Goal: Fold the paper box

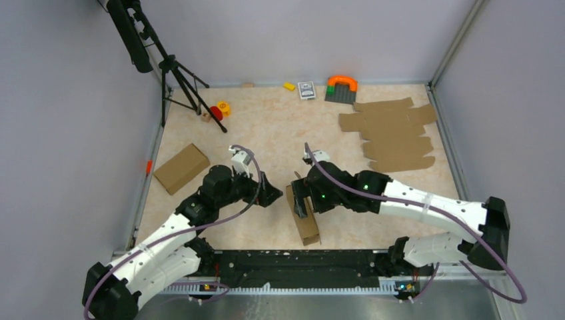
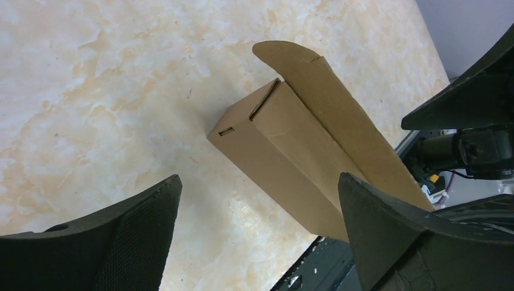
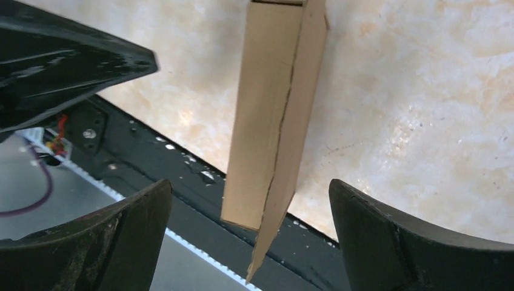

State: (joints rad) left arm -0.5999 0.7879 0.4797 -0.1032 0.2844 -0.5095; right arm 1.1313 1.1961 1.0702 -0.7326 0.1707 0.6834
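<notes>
The paper box (image 1: 306, 223) stood on edge at the front of the surface (image 1: 266, 133), between two released, empty sets of jaws; unsupported, it could topple or its untucked flap (image 2: 339, 115) spring open.

Plain brown was noted on the paper box (image 2: 291, 151). The bench (image 1: 266, 130) was seen marbled cream and peach. The left pincer (image 2: 259, 179) was recorded black, finely stippled.

I'm working in a robotics lab cell: grey panel walls (image 1: 66, 100) enclose a marble-look table (image 1: 266, 133), tripod (image 1: 177, 75) in the corner
</notes>
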